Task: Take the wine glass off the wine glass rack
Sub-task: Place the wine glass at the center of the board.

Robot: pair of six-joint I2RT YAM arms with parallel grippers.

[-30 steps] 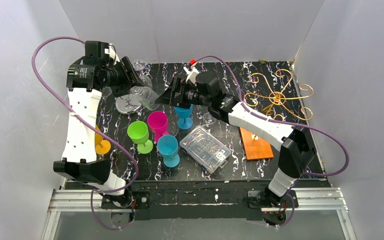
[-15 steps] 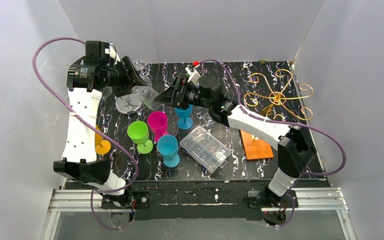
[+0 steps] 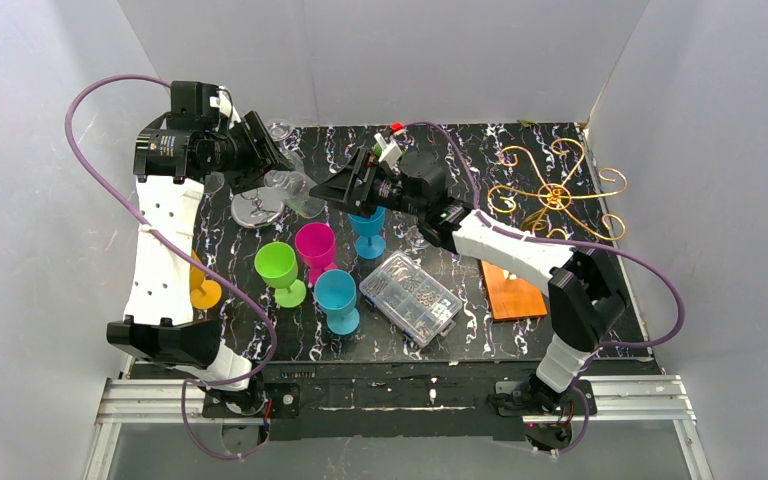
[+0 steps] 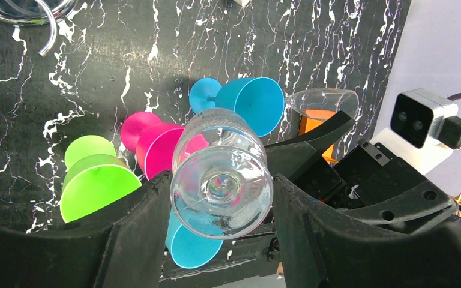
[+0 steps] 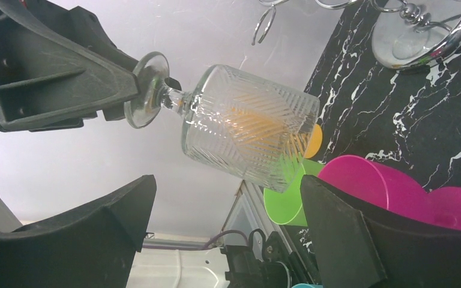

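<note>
I am reading the left gripper (image 3: 272, 172) as clamped on the wine glass (image 5: 249, 126). Its two fingers are pinching the round foot of the glass from both sides. The glass is hanging in the air over the rear left part of the table (image 3: 520, 145), tilted about halfway over, with the bowl pointing toward the right arm. It is close to the wine glass rack (image 3: 555, 195), which is standing at the rear left on its round base (image 3: 512, 290).

I am reading the right gripper (image 3: 328, 190) as fully spread and gripping nothing. Its fingers are flanking the bowl of the glass, and I cannot tell whether either one is touching it.

Below the glass, a green cup (image 3: 278, 265), a magenta cup (image 3: 315, 243) and two blue cups (image 3: 337, 293) are standing close together. A clear plastic box (image 3: 412, 297) is lying just beside them.
</note>
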